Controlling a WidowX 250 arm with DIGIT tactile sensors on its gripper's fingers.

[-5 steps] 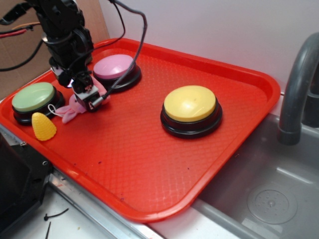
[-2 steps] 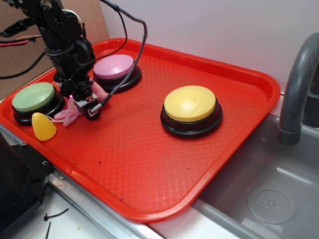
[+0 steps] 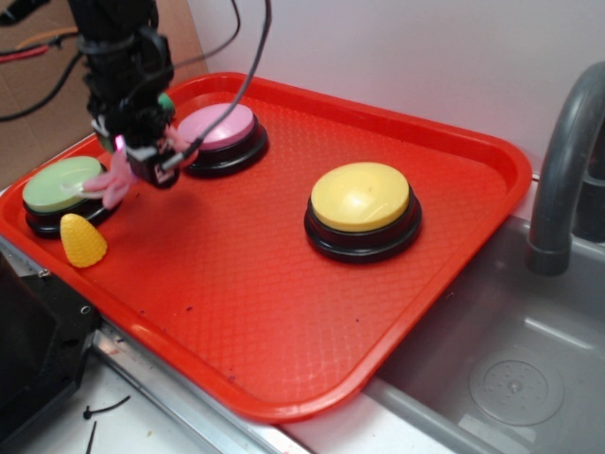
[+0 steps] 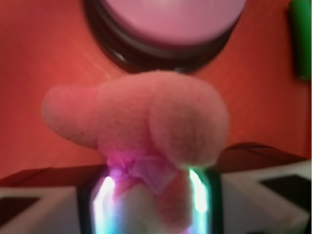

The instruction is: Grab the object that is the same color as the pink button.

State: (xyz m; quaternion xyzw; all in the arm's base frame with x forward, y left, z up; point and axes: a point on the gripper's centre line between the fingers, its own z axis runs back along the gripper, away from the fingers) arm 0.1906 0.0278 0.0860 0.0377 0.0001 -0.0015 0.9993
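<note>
My gripper [image 3: 142, 156] is shut on the pink plush bunny [image 3: 112, 180] and holds it in the air above the red tray [image 3: 284, 284], between the green button and the pink button [image 3: 219, 128]. The bunny's ears hang out to the left over the green button. In the wrist view the bunny [image 4: 146, 122] fills the middle, its purple bow pinched between the lit fingers [image 4: 200, 195], with the pink button [image 4: 170, 19] just beyond it. My gripper [image 4: 151, 200] sits at the bottom of that view.
A green button [image 3: 61, 189] and a yellow corn-shaped toy [image 3: 82, 241] lie at the tray's left edge. A yellow button [image 3: 361, 203] stands mid-tray. A green cylinder [image 4: 301, 39] shows at the wrist view's right edge. A sink and grey faucet [image 3: 567, 161] are on the right.
The gripper has closed on the bunny and risen, lifting it off the tray and up-left toward the green button. The bunny's ears now dangle in the air.
</note>
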